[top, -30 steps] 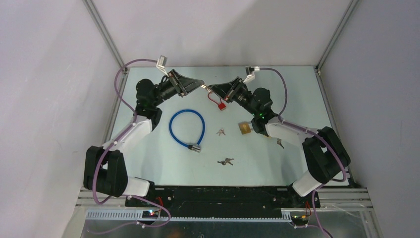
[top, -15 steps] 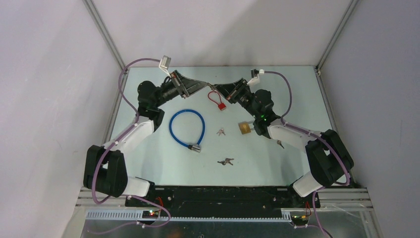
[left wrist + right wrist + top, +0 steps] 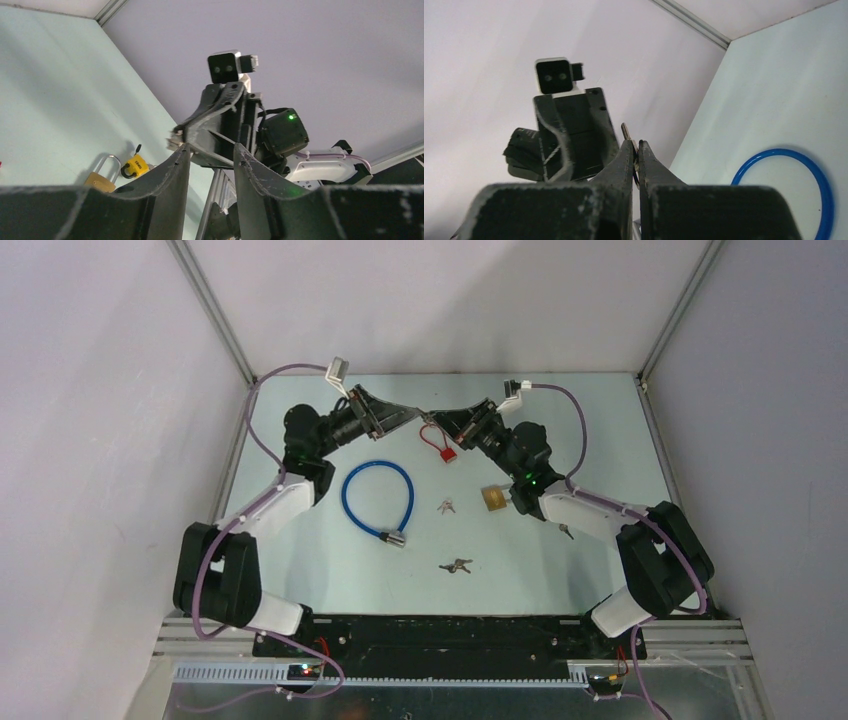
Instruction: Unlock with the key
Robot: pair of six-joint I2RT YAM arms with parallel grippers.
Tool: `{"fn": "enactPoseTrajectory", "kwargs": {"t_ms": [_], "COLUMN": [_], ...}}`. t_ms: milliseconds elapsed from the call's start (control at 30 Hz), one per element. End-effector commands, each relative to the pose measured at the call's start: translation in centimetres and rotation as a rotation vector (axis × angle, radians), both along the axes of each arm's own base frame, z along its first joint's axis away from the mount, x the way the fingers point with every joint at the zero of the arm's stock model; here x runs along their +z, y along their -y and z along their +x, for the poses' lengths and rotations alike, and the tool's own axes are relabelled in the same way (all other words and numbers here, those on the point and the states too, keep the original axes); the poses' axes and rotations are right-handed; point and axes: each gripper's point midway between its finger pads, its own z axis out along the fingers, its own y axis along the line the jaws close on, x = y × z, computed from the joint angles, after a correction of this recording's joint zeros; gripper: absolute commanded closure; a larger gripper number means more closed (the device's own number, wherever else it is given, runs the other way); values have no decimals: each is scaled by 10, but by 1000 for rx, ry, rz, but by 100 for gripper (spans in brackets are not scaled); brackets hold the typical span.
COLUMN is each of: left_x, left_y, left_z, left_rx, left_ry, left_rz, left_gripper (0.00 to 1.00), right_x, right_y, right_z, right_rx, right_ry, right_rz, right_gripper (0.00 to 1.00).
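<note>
My right gripper (image 3: 436, 421) (image 3: 635, 145) is shut on a small metal key (image 3: 625, 131), whose tip sticks out above the fingertips. It is held in the air at the back of the table, pointing at my left gripper (image 3: 406, 413) (image 3: 212, 147). The left gripper is open and empty, almost tip to tip with the right one. A red padlock (image 3: 448, 454) with a thin red loop lies on the table just below both grippers. A brass padlock (image 3: 493, 499) (image 3: 99, 176) lies beside the right forearm. A yellow padlock (image 3: 134, 165) shows in the left wrist view.
A blue cable lock (image 3: 378, 496) (image 3: 791, 182) lies left of centre. Two loose key bunches lie mid-table, one (image 3: 446, 505) above the other (image 3: 456, 565). A small dark item (image 3: 566, 530) sits by the right forearm. Walls close in the back and both sides.
My right gripper has hardly moved and still holds the key above the red padlock. The left arm has shifted slightly. The two gripper tips now nearly meet.
</note>
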Motion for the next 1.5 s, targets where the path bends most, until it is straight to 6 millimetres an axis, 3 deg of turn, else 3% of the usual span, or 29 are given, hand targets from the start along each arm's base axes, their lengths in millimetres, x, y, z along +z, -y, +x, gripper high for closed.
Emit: {"fn": "enactPoseTrajectory", "kwargs": {"t_ms": [0,267,733,1000,1167,1233,1333,1400,1467], "left_x": [-3,-12,-4,1,7,9,7,0,-8], "left_y": [-6,-20,-15,-2,3,2,1,0,-1], "left_z": [8,20,13,0,-8,-10,-12,-13,-15], "left_rx": [35,108,83,37,29,33,37,42,45], "left_ry": [-6,-39,-5,14,42,46,41,30,15], "left_rz": [-17,-18,-12,-11,-12,-14,-8,9,32], "left_gripper": [57,57,60,78,100,100,100,100,100], "right_x": [38,43,43,40,40,40,40,39,39], "right_y": [0,-4,-8,-6,-4,-2,5,11,16], "right_z": [-18,-25,-28,-25,-27,-29,-34,-38,-45], "right_rx": [32,47,63,40,40,47,74,102,143], "right_ry": [95,109,107,91,109,134,185,214,254], "right_rz": [69,72,81,70,50,22,-54,-100,-144], "right_gripper": [100,100,100,100,99,89,66,57,55]}}
